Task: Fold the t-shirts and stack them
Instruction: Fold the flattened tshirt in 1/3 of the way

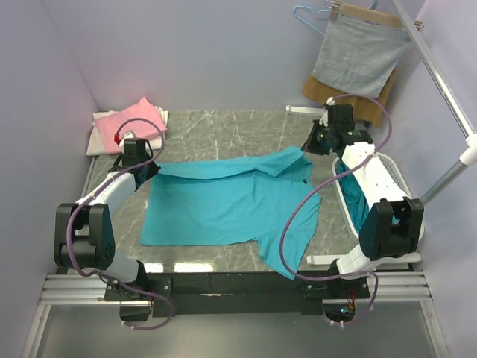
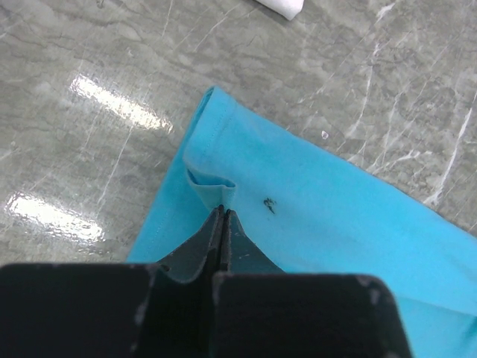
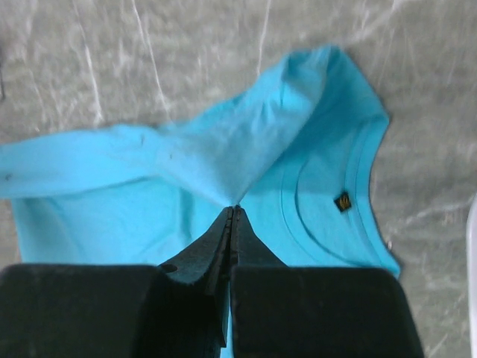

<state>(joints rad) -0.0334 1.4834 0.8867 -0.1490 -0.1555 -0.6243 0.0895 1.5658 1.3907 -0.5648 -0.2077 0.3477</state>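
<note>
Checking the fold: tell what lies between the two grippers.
The teal t-shirt spans from left gripper to right gripper, both shut on it; top view.

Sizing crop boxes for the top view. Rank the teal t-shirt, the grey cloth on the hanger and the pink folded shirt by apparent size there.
1. teal t-shirt, by far the largest.
2. grey cloth.
3. pink folded shirt, looking smaller; but the grey cloth hangs higher, perhaps nearer the camera, so this pair is unsure.

Robot lab booth, plain lilac walls (image 1: 209, 52), marble-look table (image 1: 223, 134), aluminium rails (image 1: 74, 287)
</note>
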